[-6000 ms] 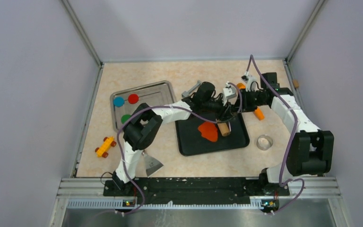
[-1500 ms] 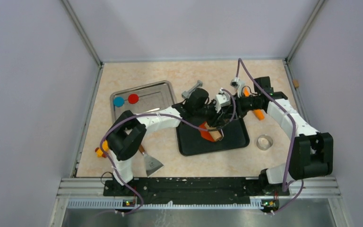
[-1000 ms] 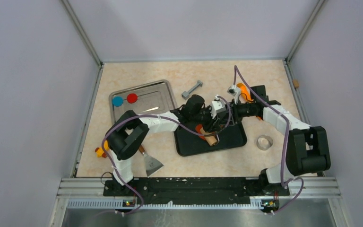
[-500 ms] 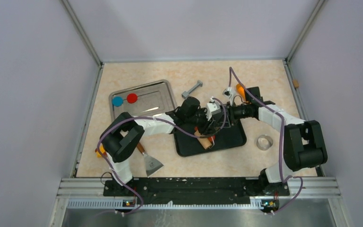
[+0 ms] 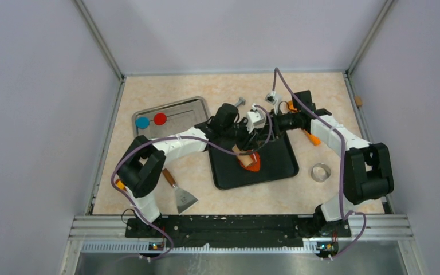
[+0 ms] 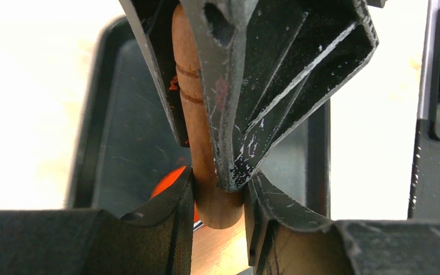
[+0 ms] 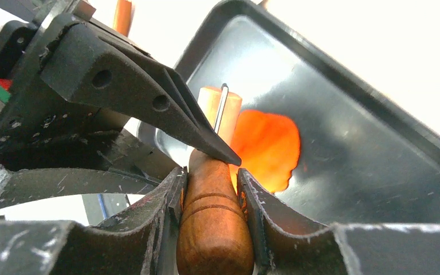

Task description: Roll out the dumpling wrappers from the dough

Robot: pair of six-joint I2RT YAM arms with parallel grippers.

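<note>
On the left of the desk [image 5: 166,91], the metal tray [image 5: 186,112] holds three finished wrappers, one blue wrapper [image 5: 143,122], one red wrapper [image 5: 160,118] and one green wrapper, lying side by side and apart. Whether more sit under the arm I can't tell. One scraper [image 5: 184,199] lies near the front, and one bolt [image 5: 239,102] pokes out behind the wrists.

In the middle, the left end effector [image 6: 217,200] pinches one handle of the single pin [image 7: 213,229], and the right end effector [image 7: 212,189] pinches the same handle. Both clamp the wood firmly.

The dough [image 5: 251,162] is one orange-red piece on the one black tray [image 5: 275,172]. It is already pressed flat and ragged-edged, and the pin's barrel is over its far-left part.

To the right are one carrot toy [image 5: 312,137] and one ring [image 5: 321,172], well clear of the tray.

My reading is that the work is midway. Three discs are done and the sheet is flattened. More rolling, cutting rounds and moving them to the metal tray are left.
</note>
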